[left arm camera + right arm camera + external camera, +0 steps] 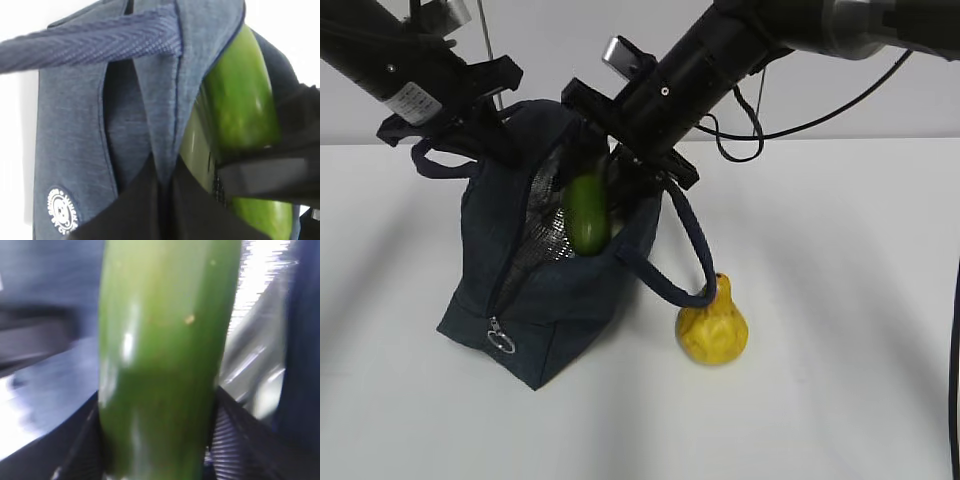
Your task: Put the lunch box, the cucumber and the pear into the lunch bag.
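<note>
The bumpy yellow pear [712, 330] sits on the white table [840, 300] beside the soft navy lunch bag [550, 310]. The right gripper [620, 150] holds the smooth green cucumber [587, 213] in the bag's shiny mouth. The left gripper [485, 110] pinches the bag's rim. The lunch box is hidden.

Probably a robotics lab or test bench: a bare, flat white tabletop [840, 300] meets a plain pale grey wall [570, 40] at twelve o'clock, with loose black cable [756, 120] dangling.
</note>
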`<control>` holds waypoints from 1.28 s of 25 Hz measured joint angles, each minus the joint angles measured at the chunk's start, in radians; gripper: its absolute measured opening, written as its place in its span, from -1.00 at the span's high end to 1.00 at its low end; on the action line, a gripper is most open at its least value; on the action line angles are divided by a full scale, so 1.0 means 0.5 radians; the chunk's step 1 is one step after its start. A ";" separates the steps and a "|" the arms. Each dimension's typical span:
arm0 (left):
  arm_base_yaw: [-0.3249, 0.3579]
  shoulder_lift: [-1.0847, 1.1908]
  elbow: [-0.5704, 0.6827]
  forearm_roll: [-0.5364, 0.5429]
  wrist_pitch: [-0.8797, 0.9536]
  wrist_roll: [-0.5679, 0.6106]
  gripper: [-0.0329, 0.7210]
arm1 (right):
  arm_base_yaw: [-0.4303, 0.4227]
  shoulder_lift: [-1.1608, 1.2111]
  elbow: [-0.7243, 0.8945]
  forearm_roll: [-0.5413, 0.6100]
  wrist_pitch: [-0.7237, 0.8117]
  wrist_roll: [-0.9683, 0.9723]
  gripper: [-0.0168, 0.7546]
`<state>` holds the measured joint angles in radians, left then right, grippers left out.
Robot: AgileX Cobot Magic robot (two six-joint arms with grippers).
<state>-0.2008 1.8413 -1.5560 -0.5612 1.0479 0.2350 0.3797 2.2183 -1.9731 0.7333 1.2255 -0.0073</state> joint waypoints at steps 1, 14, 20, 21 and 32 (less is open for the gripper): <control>0.000 0.000 0.000 -0.002 0.000 0.000 0.91 | 0.000 0.000 0.000 -0.020 0.000 0.015 -0.11; 0.000 0.000 0.000 -0.016 -0.010 0.000 0.91 | 0.014 0.134 -0.021 0.286 -0.011 -0.087 -0.69; 0.000 0.000 0.000 -0.006 -0.008 0.000 0.91 | 0.014 0.068 -0.122 0.027 -0.011 -0.146 -0.62; 0.000 0.000 0.000 -0.006 -0.008 0.000 0.91 | 0.014 0.024 -0.123 -0.056 -0.011 -0.151 -0.59; 0.000 0.000 0.000 0.006 -0.004 0.000 0.91 | 0.014 -0.590 0.160 -0.987 0.008 -0.075 -0.47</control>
<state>-0.2008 1.8413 -1.5560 -0.5585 1.0460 0.2350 0.3869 1.9233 -1.8933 0.2399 1.2293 -0.0450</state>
